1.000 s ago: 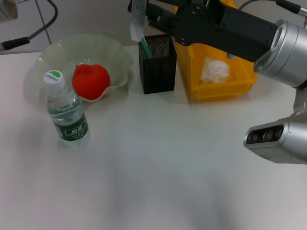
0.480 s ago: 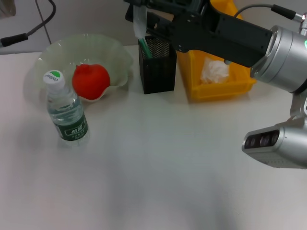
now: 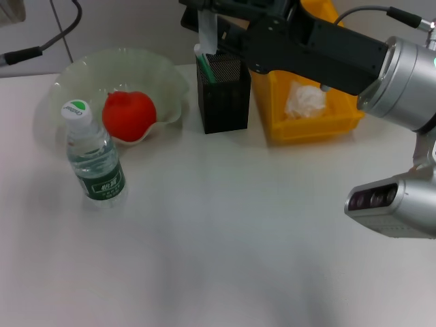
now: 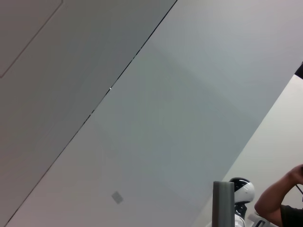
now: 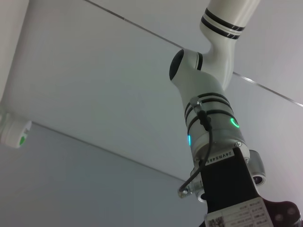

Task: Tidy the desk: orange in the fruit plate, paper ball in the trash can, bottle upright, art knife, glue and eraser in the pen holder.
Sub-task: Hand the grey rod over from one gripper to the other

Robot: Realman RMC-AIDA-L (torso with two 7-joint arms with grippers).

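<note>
My right gripper (image 3: 204, 12) reaches in from the right at the top of the head view. It is part open and empty, and its pale fingertip hangs just above the back left corner of the black mesh pen holder (image 3: 225, 95). A green item (image 3: 204, 69) stands inside the holder. The orange (image 3: 129, 114) lies in the clear fruit plate (image 3: 160, 75). The bottle (image 3: 95, 160) stands upright in front of the plate. The paper ball (image 3: 304, 101) lies in the yellow trash bin (image 3: 320, 126). Only a scrap of my left arm (image 3: 9, 9) shows at the far left corner.
A silver part of my right arm with a camera (image 3: 388, 201) hangs over the table's right side. A black cable (image 3: 41, 49) runs behind the plate. The wrist views show only walls, ceiling, a person and my own body.
My right gripper has moved its pale fingertip a little to the right, from left of the pen holder to over its back left corner. Nothing else has moved.
</note>
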